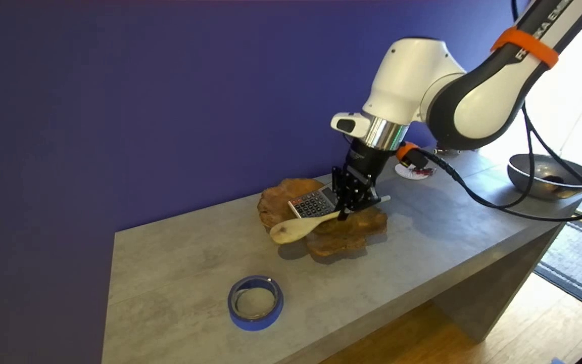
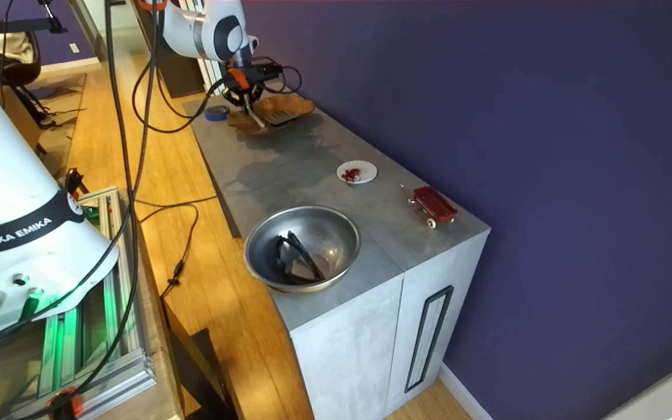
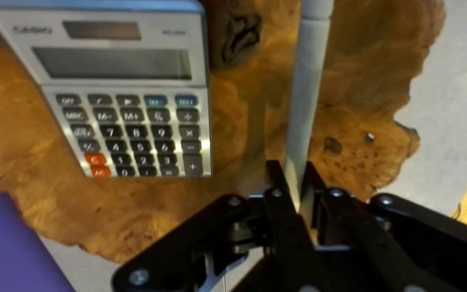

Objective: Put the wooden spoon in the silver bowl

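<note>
Over the grey bench (image 1: 180,268) and knotty wooden slab (image 1: 277,202) — pinches the wooden spoon (image 1: 307,226) by its handle (image 3: 307,89) with the tool (image 3: 294,174). Probably light, stiff — best gripped mid-handle against swivelling.

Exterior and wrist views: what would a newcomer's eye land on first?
Probably the hand, gripping the spoon by its handle above the brown slab. Next, the wide, shiny bowl toward the other end of the counter, with something black inside. The red wagon near the purple wall also stands out in an exterior view.
</note>
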Tool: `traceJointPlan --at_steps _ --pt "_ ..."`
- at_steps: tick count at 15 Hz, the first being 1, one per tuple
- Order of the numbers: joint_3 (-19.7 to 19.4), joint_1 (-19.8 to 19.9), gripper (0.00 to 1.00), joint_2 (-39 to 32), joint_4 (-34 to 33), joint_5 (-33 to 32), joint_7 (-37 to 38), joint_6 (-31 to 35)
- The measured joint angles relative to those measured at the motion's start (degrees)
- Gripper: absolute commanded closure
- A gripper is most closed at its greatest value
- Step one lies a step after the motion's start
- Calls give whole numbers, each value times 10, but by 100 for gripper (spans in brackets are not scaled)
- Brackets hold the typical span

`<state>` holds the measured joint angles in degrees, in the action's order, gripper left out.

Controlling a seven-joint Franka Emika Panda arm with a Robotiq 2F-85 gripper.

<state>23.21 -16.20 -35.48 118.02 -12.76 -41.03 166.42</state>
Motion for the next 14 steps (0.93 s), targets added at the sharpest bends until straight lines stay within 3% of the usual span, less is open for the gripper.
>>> traceJointPlan --at_steps 2,4,5,8,10,11,14 --pt "-3 -7 96 57 33 -12 14 1" --pt "-41 -32 96 123 75 -37 74 0" --pt "-58 -40 86 156 99 -47 109 1" --pt "-80 -43 86 238 167 -61 175 6" --pt "-82 -43 86 259 187 -61 185 7" --pt "-82 -43 96 260 189 -61 186 7" --pt "-78 -38 96 258 190 -60 186 6"
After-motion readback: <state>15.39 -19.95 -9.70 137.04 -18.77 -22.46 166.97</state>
